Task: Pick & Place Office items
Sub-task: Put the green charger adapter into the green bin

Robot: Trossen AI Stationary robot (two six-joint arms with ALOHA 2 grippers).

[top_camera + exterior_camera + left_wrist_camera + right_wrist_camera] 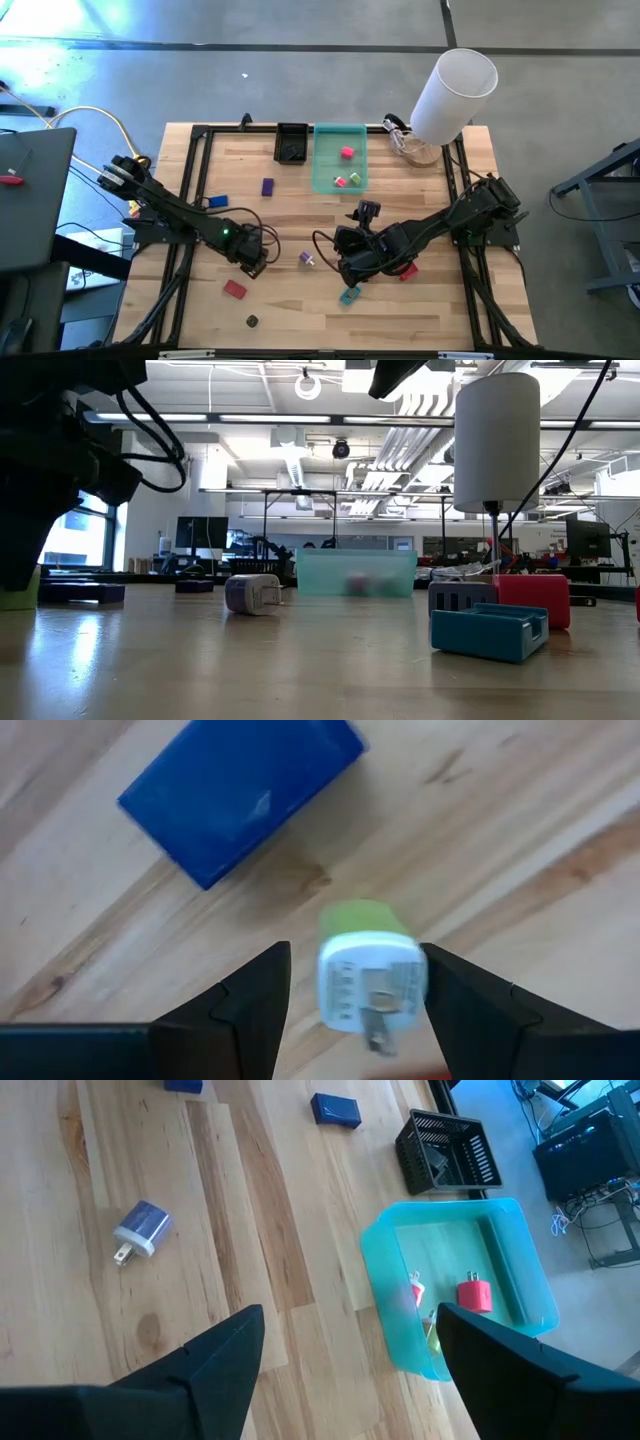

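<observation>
Left wrist view shows a green-and-white plug adapter (368, 972) lying on the desk (520, 840) between the released fingers of the left gripper (355, 1005), touching neither; its white face carries fine print too small to read. A blue block (240, 795) lies just beyond it.

Taking the translucent green tray (339, 157) as landmark: it holds a pink piece (347, 152), a smaller pink piece (340, 181) and a green piece (354, 179). A small black tray (291, 143) stands just left of it; I cannot tell what is in it. A big white cylinder (453, 95) stands to its right.

The right gripper (352, 262) hovers well in front of the tray, fingers spread and holding nothing. A purple-and-white plug (306, 259) lies just left of that gripper, a teal piece (349, 294) just in front of it, and a red block (407, 270) to its right.

The left gripper (254, 262) sits far front-left of the tray. A red piece (234, 289) and a black piece (252, 321) lie farther forward.
</observation>
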